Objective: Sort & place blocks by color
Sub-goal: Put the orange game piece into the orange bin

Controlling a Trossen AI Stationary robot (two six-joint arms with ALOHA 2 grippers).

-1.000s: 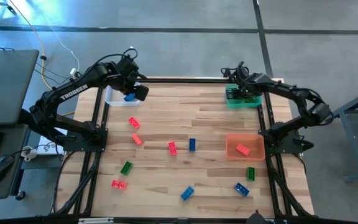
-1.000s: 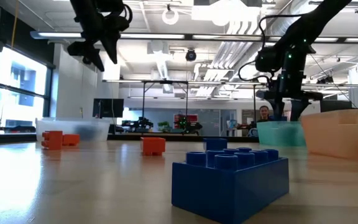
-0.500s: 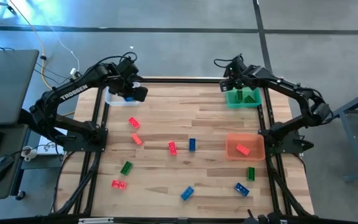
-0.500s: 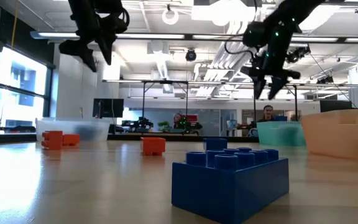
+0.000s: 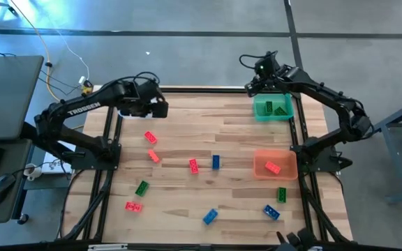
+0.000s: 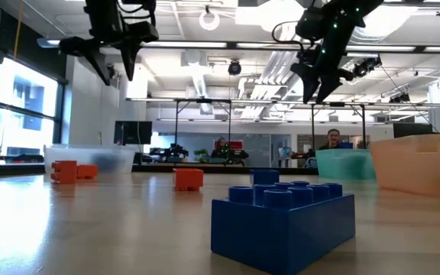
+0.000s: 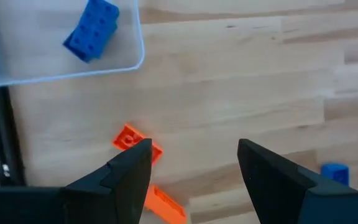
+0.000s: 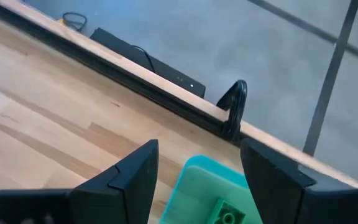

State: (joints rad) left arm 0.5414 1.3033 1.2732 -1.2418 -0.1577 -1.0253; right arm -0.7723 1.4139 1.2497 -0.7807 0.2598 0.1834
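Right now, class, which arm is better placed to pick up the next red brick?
Left. Its open hand hangs empty just beyond the red brick; the right hand is raised over the green bin.

Left wrist: my left tool (image 7: 194, 171) open, empty, above the counter (image 7: 241, 74).
I see one blue block (image 7: 92, 29) in the clear bin (image 7: 137, 46); two orange blocks (image 7: 132, 140) beside my finger; another blue block (image 7: 335, 172) well apart.

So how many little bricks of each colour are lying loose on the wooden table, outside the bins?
Red-orange bricks: 4
Blue bricks: 3
Green bricks: 2
Total: 9
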